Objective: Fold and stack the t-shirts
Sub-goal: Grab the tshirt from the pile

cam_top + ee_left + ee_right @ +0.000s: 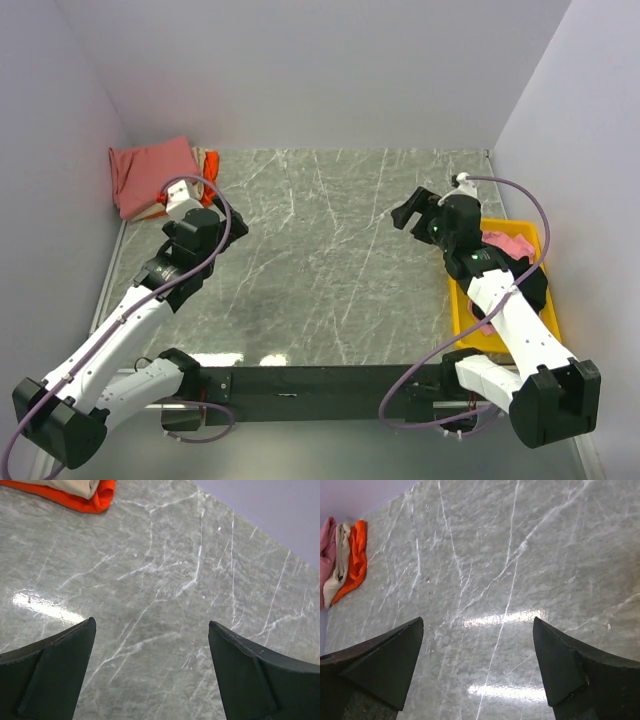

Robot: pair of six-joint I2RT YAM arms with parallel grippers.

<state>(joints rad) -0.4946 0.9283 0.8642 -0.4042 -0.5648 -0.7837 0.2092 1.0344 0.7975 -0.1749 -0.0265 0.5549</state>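
Note:
A folded dusty-red t-shirt [150,172] tops a stack at the back left, with beige and orange t-shirts [208,162] under it. The stack's orange edge [85,502] shows in the left wrist view, and the red [326,540], beige [340,562] and orange [355,555] layers show in the right wrist view. A pink t-shirt [508,243] and dark cloth [533,285] lie in the yellow bin [462,312] on the right. My left gripper [222,212] [151,622] is open and empty over bare table beside the stack. My right gripper [412,212] [478,620] is open and empty, left of the bin.
The grey marble table [330,250] is walled in at the back and on both sides. The bin stands at the right edge under my right arm. Both arm bases sit on a black rail [320,382] at the near edge.

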